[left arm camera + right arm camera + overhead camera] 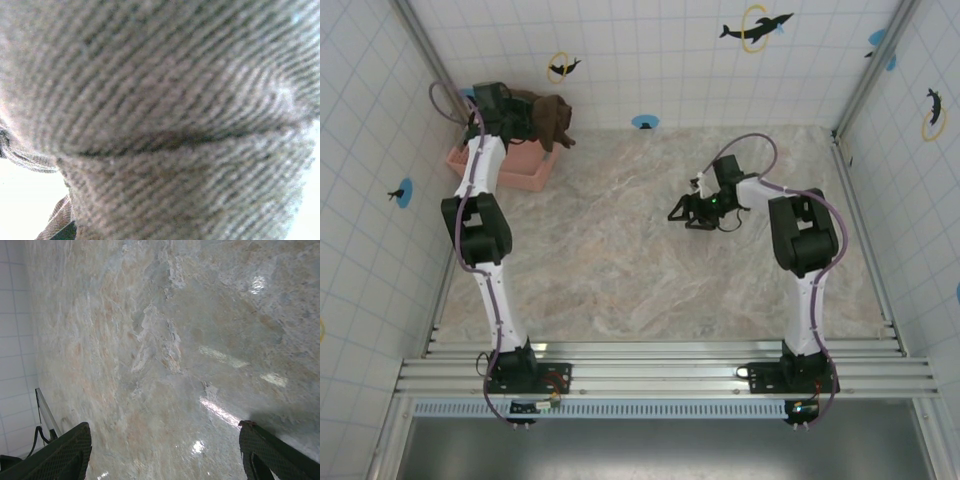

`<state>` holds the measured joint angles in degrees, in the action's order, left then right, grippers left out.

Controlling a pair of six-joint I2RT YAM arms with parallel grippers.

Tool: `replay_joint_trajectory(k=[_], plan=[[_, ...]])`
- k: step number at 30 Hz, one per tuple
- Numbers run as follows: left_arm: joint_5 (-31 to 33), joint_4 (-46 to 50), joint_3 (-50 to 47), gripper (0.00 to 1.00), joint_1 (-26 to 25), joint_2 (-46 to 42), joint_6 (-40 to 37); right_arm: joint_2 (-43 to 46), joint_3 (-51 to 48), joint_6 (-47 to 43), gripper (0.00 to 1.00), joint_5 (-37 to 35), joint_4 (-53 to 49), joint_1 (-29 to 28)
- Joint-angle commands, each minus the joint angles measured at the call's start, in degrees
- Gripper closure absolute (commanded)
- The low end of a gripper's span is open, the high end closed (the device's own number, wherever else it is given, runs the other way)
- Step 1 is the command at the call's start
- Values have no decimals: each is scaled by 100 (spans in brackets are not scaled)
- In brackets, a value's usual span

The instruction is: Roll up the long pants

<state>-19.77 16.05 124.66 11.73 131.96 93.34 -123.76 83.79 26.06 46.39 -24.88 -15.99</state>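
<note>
All blurred, close-up — long pants

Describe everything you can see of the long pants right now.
The long pants are a dark brown, crumpled bundle at the far left corner of the table. They are bunched over the back of the pink basket, with the legs not laid out. The left gripper is right against them, holding them. Up close in the left wrist view they look like soft twill, with fine diagonal ribs and a dark fold running across.
</note>
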Motion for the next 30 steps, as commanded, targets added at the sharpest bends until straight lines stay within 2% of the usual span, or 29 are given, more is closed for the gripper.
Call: replay_joint_trajectory(k=[1,8,20,23,27,30], plan=[[-84,-656,163,100,-57,-183,86,-385,123,-27,20,-375,-538,-109],[69,-958,-438,100,186,-139,150,-591,503,-26,20,-312,-786,-226],[131,-1133,-127,100,458,242,176,-953,1192,30,20,-386,-1220,-394],[268,-1078,-150,100,532,216,70,-1083,1396,73,20,-379,-1282,-458],[165,-632,367,100,708,593,-241,-1234,1649,135,20,-355,-1344,-540],[129,-676,322,100,826,706,-213,-1354,1866,171,20,-347,-1425,-577]])
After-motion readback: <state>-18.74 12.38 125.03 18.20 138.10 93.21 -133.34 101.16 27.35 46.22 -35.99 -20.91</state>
